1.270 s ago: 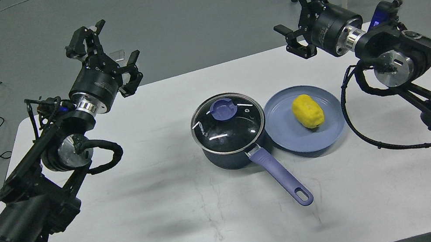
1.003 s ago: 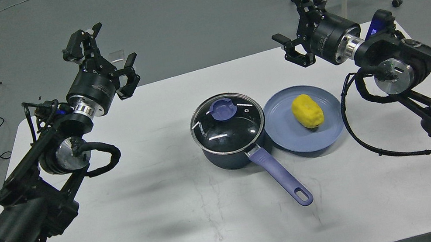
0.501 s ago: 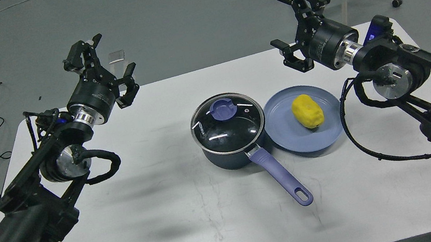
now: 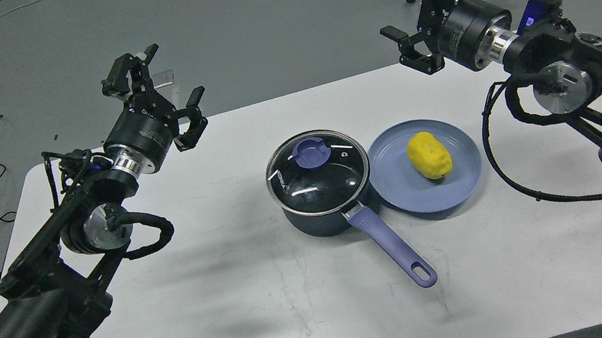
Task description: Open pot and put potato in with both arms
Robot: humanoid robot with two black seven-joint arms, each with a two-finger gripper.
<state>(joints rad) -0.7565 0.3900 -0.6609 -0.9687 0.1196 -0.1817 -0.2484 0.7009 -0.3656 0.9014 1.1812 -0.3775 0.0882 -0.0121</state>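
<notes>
The lidded pot [image 4: 321,187] sits mid-table [image 4: 238,304], its handle pointing to 5 o'clock, with the potato [image 4: 428,155] on a blue plate [image 4: 397,189] touching it at 3 o'clock. The left gripper [image 4: 156,89] at 10 o'clock and right gripper [image 4: 421,8] at 1 o'clock hover spread wide, both empty.

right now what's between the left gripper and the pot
Only bare white table, in the head view. The left gripper hovers open; the pot still has its lid on.
</notes>
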